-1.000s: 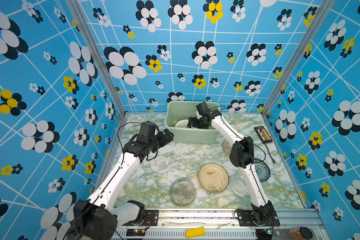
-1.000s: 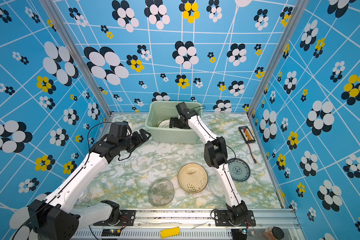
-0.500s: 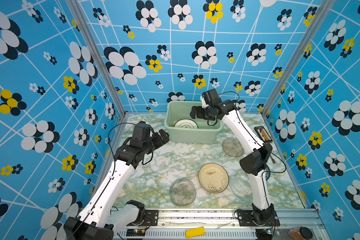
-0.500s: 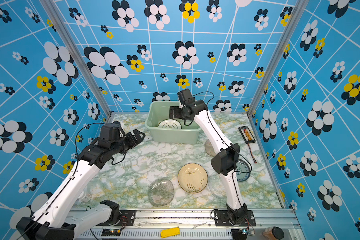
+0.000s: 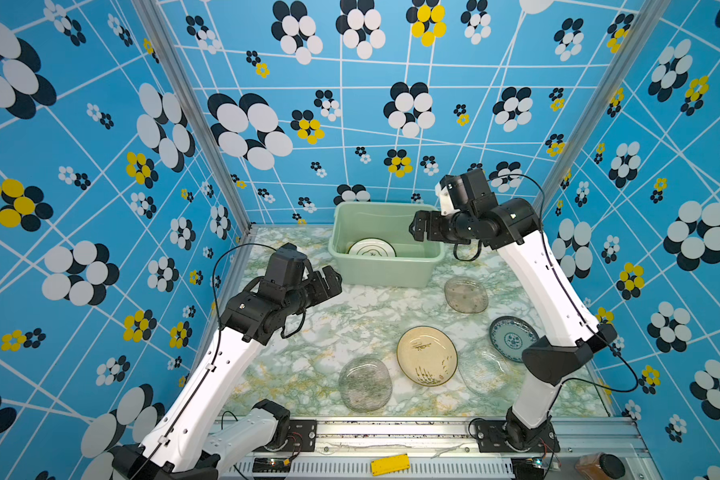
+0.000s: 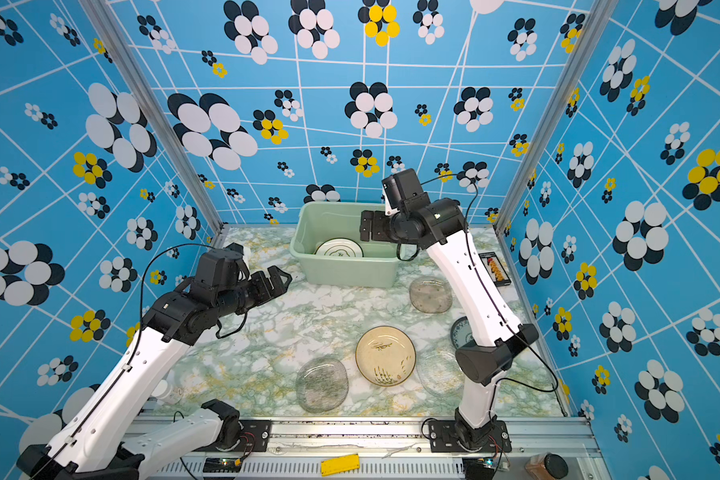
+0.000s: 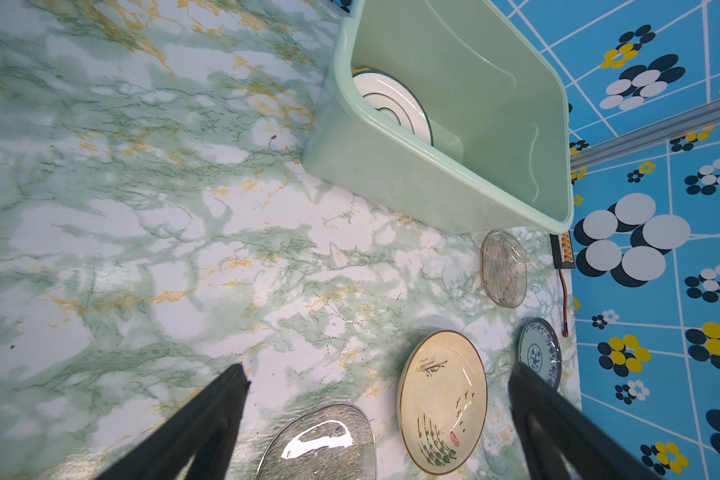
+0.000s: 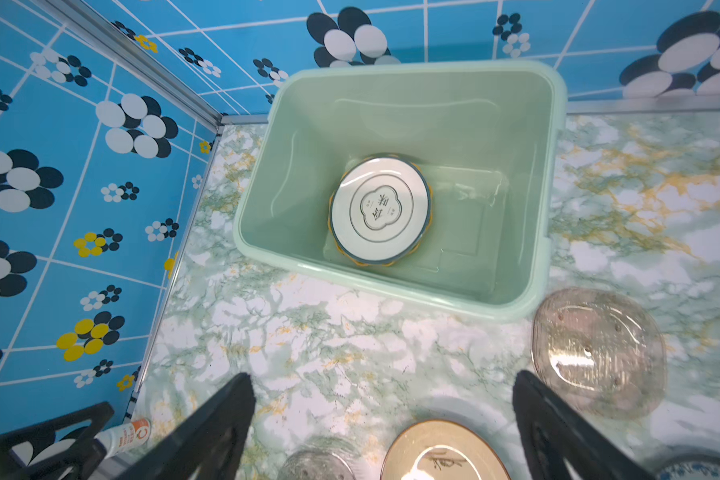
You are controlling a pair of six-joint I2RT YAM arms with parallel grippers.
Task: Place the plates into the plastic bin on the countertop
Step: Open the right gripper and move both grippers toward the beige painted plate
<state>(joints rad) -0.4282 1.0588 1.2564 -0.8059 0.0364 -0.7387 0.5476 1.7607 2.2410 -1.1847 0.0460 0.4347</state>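
A marble-patterned countertop in white, green and yellow fills the lower middle of both top views, enclosed by blue flowered walls. A pale mint-green plastic bin stands at upper centre, against the back wall. Two black-and-white arms reach in from the bottom edge. The change is on the right. A second ago the right gripper was down inside the bin, over the plates. Now it is lifted out and drawn back over the bin's right rim, right of centre in the frame, its jaws spread wide with nothing between them. The left gripper, left of centre, has backed slightly away from the bin toward the lower left, and its jaws also stand apart and empty. Inside the bin a white plate with a dark rim lies flat on a yellow plate, of which only the edge shows. This looks like a finished drop, leaving both grippers free for the next plate. Five plates remain on the countertop:

- A beige plate with a grass drawing lies at lower centre.
- A ribbed clear glass plate lies to its left.
- A second clear glass plate lies to its right, partly behind the right arm.
- A blue-patterned plate lies at the right.
- A smoky glass plate lies just below the bin's right corner.
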